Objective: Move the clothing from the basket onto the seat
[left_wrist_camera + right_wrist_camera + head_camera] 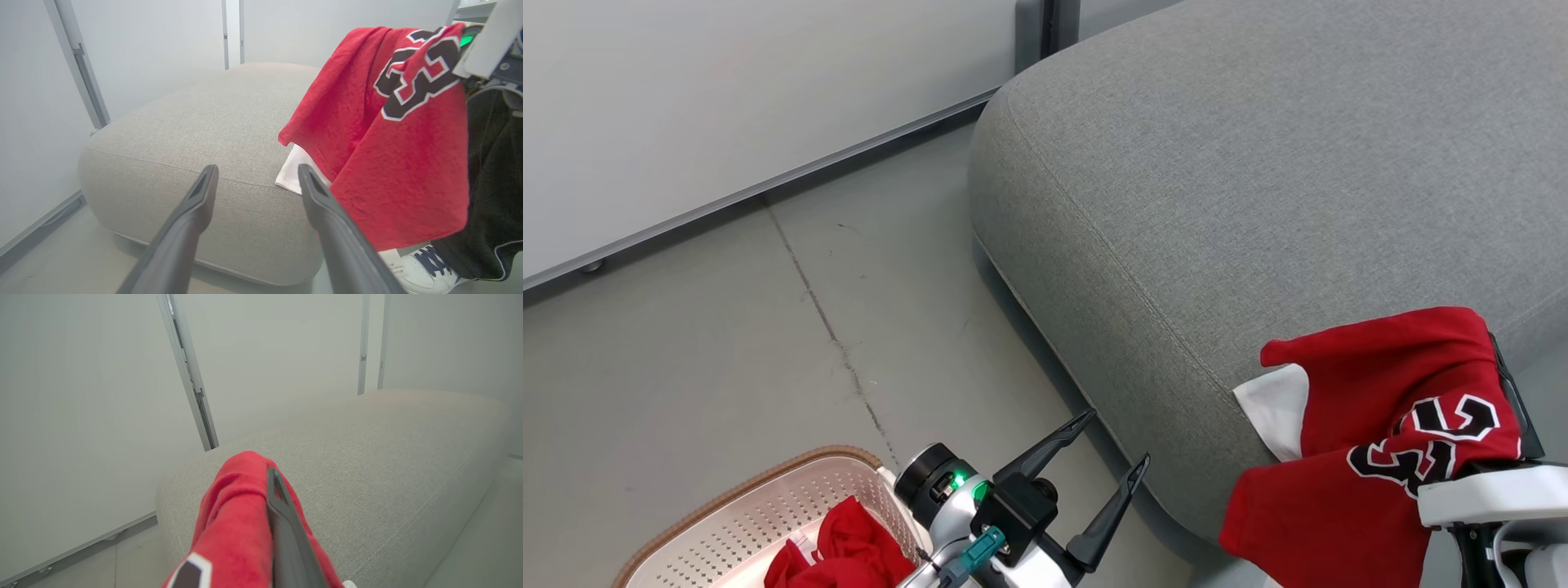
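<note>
The right claw (276, 489) pinches the numbered red jersey (1372, 384), which hangs at the near edge of the seat (1217, 163): the delivery step. Next, I'd say, carry it further in and let go. The left claw (1115, 441), spread, hovers by the basket (760, 514), with more red clothing (849, 543) inside.

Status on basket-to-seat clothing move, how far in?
Done: no garment released on the seat yet. In hand: right end effector shut on the numbered jersey, hanging at the seat's edge. To do: red garment in the basket; left end effector open, empty, beside it.
</note>
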{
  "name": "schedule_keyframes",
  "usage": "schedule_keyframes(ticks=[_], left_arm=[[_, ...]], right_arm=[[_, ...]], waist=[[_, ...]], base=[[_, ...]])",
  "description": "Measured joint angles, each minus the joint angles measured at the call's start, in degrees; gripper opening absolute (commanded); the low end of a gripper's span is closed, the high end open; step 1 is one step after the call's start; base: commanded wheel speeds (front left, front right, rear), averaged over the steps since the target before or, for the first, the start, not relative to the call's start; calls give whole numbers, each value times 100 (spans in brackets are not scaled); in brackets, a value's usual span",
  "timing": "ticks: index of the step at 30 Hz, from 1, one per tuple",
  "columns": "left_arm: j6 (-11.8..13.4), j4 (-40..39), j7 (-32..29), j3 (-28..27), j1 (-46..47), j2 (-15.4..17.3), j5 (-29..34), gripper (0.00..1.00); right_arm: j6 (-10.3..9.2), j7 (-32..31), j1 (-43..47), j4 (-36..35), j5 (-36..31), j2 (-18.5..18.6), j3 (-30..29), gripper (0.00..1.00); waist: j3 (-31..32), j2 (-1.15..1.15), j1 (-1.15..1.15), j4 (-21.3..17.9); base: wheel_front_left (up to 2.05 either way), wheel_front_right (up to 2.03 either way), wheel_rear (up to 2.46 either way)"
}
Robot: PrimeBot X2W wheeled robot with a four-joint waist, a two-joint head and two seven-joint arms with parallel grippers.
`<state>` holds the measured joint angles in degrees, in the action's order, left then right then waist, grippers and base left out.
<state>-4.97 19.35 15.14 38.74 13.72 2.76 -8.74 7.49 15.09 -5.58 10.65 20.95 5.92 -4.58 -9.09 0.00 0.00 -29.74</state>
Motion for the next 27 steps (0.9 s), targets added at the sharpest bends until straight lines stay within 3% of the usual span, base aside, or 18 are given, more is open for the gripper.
schedule_keyframes(ticks=[8, 21, 27], left_arm=[[77, -67, 0, -63, -3, -2, 24, 100], [-83, 68, 0, -31, 429, 36, 482, 100], [-154, 103, 0, 53, 691, 125, 621, 100]], right_arm=[[0, 0, -307, -176, 76, 210, -34, 0], [0, -1, -2008, -325, -25, 1514, -505, 0], [0, 0, -3008, -91, 334, 1991, -965, 0]], waist=[[-91, 0, 0, 63], [-831, 0, 0, 358], [-1346, 0, 0, 524]], base=[[0, 0, 0], [0, 0, 0], [0, 0, 0]])
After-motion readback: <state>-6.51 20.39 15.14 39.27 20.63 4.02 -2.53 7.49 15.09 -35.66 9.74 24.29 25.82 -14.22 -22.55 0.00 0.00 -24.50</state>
